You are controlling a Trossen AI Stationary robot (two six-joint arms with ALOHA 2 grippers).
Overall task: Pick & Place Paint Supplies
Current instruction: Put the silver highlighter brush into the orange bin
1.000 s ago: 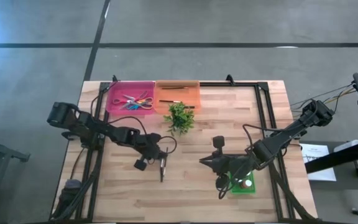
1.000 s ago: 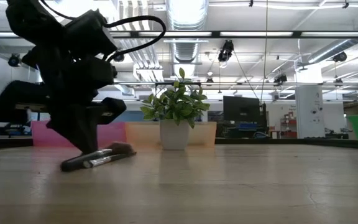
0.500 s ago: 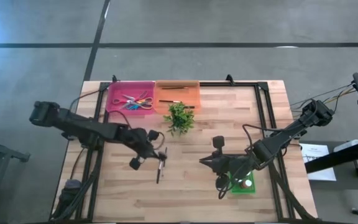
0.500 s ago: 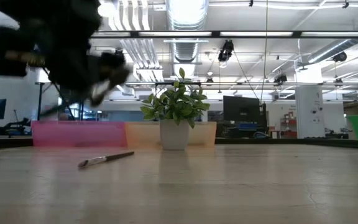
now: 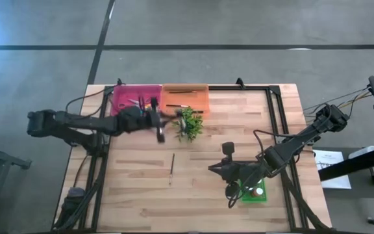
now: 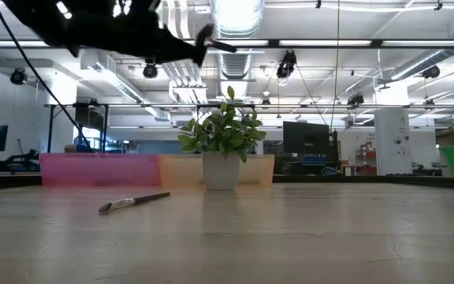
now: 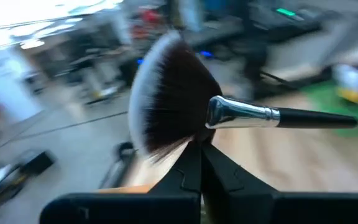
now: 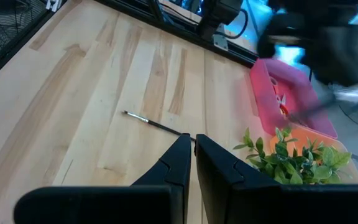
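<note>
From above, we saw the left gripper [image 5: 159, 125] raised over the pink plastic tray [image 5: 119, 99] and orange plastic tray [image 5: 199, 99] at the far edge of the pale wooden table [image 5: 200, 185], just beside the small leafy green plant [image 5: 187, 123]. A thin dark-handled paintbrush [image 5: 171, 168] lay alone on the boards nearer the middle. The right gripper [image 5: 214, 169] was held well above the table, near a green container [image 5: 260, 196]. At table height, we saw that thin brush [image 6: 133, 202] lying flat before the white-potted plant [image 6: 223, 146], the left arm dark overhead. Through the left wrist camera, its fingers were pinched on a fan-shaped dark-bristled brush with silver ferrule [image 7: 194, 112]. In the right wrist camera, the right fingers [image 8: 180, 160] sat pressed together, empty. We could read no writing anywhere.
</note>
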